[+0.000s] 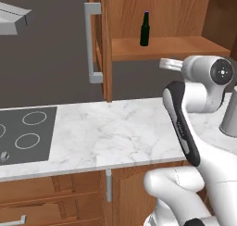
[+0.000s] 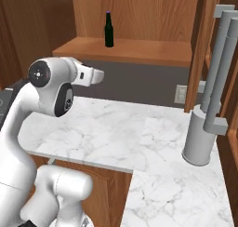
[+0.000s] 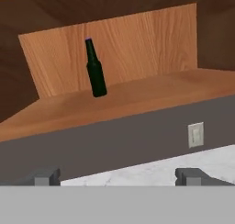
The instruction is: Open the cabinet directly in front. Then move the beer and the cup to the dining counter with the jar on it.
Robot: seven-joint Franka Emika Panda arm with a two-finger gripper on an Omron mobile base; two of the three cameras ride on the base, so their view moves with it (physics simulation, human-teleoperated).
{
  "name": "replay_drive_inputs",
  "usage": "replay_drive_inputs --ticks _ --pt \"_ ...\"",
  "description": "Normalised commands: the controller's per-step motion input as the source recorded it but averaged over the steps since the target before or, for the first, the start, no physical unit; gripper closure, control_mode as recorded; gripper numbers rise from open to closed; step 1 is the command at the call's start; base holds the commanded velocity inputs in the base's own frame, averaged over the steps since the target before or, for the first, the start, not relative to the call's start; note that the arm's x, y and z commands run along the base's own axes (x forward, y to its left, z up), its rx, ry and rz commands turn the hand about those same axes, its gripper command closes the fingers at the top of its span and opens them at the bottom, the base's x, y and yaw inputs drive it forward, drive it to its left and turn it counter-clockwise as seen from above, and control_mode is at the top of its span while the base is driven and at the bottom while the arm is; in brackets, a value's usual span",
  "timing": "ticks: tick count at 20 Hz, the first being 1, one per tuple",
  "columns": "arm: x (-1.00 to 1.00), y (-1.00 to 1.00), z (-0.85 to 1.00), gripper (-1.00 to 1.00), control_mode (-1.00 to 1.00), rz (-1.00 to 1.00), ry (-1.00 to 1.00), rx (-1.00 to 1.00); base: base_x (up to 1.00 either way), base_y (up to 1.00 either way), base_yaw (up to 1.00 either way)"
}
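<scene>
1. The reddish-brown wooden wall cabinet [image 1: 107,44] stood open, its doors swung out to either side, one carrying a long vertical grey bar handle [image 1: 90,42].
2. The slim dark green-black glass beer bottle [image 3: 95,69] stood upright on the cabinet's bottom shelf [image 2: 139,51], alone and near the back panel.
3. The two-finger gripper [image 3: 118,176] was released, its dark fingertips [image 3: 43,177] spread wide with nothing between them.
4. The bottle lay above and ahead of the gripper, well apart from it, left of the midline in the hand view.
5. In both base views the white arm's wrist [image 2: 86,76] hung over the white grey-veined marble worktop [image 1: 115,132], below shelf level.
6. A black cooktop [image 1: 25,134] sat at the worktop's left end; a tall grey cylindrical fixture [image 2: 202,137] stood at the right.
7. A white wall outlet [image 3: 196,134] sat on the grey backsplash under the shelf.
</scene>
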Motion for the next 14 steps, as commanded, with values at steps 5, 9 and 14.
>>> replay_drive_inputs --ticks 5,9,14 --pt "0.00 0.00 0.63 -1.00 -1.00 0.00 -0.01 -0.10 0.00 0.00 0.00" --pt "0.10 0.00 0.33 -1.00 -1.00 0.00 -0.01 -0.07 0.00 0.00 0.00" --pt "0.27 0.00 0.26 -1.00 -1.00 0.00 0.00 -0.05 0.00 0.00 0.00"
